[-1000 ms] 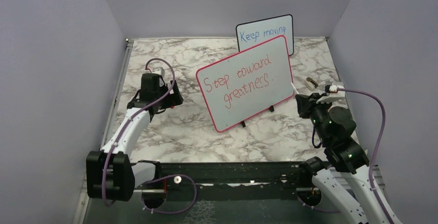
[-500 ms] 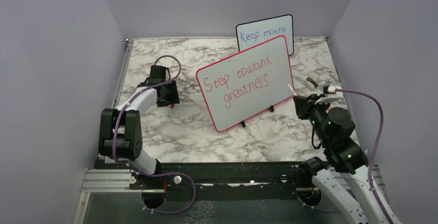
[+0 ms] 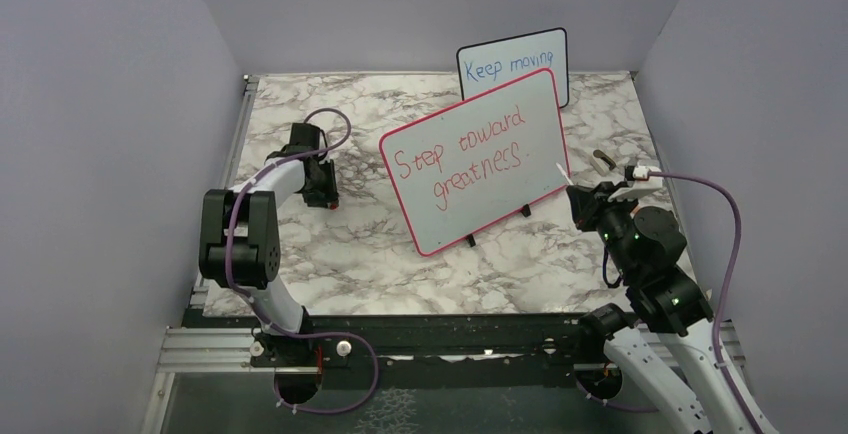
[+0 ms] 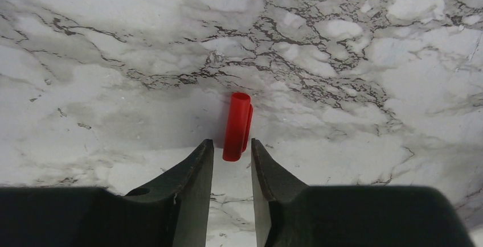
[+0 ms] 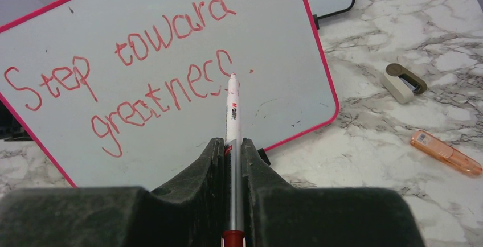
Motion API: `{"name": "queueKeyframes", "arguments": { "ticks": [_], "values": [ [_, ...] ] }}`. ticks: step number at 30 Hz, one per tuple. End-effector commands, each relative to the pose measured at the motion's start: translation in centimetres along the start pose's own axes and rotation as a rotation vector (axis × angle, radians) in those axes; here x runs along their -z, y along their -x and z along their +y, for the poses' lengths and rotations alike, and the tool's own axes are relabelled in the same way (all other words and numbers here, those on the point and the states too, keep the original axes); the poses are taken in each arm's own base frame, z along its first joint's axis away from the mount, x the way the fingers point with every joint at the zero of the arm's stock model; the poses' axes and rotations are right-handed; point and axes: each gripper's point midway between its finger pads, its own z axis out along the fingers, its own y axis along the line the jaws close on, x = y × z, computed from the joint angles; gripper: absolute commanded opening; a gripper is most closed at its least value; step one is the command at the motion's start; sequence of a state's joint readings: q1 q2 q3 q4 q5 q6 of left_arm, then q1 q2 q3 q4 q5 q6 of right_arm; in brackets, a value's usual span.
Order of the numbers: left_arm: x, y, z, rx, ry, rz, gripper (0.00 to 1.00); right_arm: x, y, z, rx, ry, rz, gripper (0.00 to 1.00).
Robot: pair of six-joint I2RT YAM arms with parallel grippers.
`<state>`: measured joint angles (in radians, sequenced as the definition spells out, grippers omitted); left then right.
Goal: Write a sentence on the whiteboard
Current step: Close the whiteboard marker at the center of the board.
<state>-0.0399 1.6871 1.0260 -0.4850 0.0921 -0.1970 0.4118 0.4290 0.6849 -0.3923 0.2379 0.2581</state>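
The whiteboard [image 3: 490,189] with the red-pink frame stands tilted mid-table and carries the sentence [image 3: 458,156] "Step toward greatness." in red. My right gripper [image 5: 232,142] is shut on a white marker [image 5: 232,110] whose tip points at the end of the sentence [image 5: 165,90], close to the whiteboard [image 5: 171,139]. Left of the whiteboard, my left gripper [image 3: 322,194] is down at the tabletop. Its jaws stand narrowly open in the left wrist view, and the near end of a red marker cap [image 4: 236,124] lies between the fingertips [image 4: 206,150], with a small gap on the left side.
A smaller black-framed board [image 3: 513,62] with blue writing stands behind the whiteboard. To the right lie a grey clip-like object [image 5: 403,82] and an orange pen [image 5: 446,153] on the marble tabletop [image 3: 340,254]. Walls enclose the left, back and right.
The left arm's elbow has swung up and back while its gripper settled over the red cap and its jaws narrowed. The right arm and marker have barely moved.
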Motion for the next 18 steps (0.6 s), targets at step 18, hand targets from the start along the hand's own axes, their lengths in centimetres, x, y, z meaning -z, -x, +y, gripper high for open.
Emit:
{"name": "queueKeyframes", "arguments": {
  "ticks": [18],
  "values": [
    [-1.2,-2.1,-0.4,-0.029,-0.058,0.125,0.0,-0.5,-0.6,0.5,0.007,0.026,0.028,0.0]
  ]
}}
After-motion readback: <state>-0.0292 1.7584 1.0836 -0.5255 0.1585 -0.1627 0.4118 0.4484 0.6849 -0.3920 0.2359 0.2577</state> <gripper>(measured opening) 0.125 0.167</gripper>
